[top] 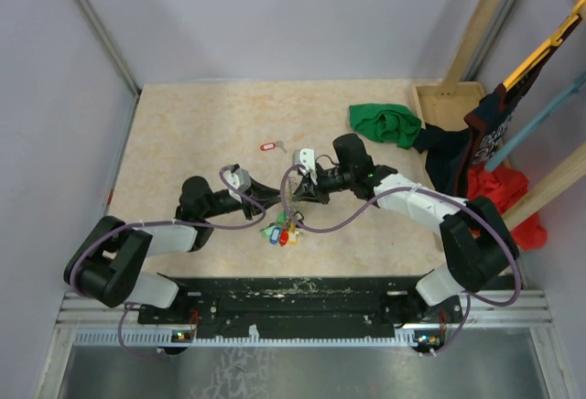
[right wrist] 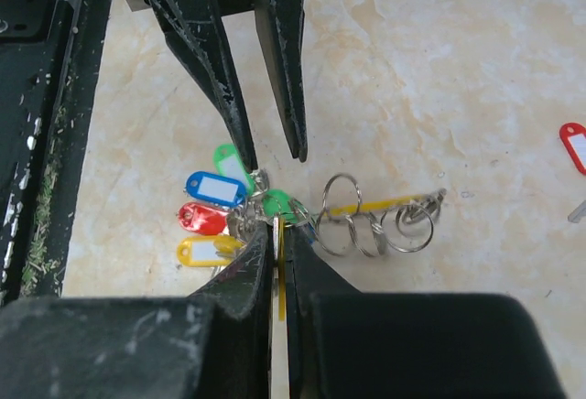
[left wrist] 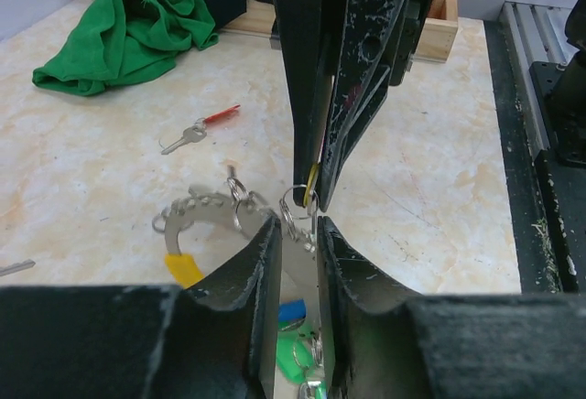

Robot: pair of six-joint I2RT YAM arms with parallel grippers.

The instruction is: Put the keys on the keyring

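Right wrist view: mid-table, the right gripper [right wrist: 281,232] clamps a thin brass-yellow key [right wrist: 279,275] beside the keyring [right wrist: 245,220], its tags [right wrist: 211,187] blue, green, red, yellow. The left gripper [right wrist: 273,159] hovers above, jaws slightly parted.

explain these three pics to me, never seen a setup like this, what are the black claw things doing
Two robot arms work at a table. One picture looks down from above. The other two come from a camera on each wrist, so each shows its own black fingers at the bottom. On the table are a keyring with coloured tags, a red-tagged key and a green cloth. The right gripper pinches a brass key edge-on. The left gripper is slightly open over the keyring.
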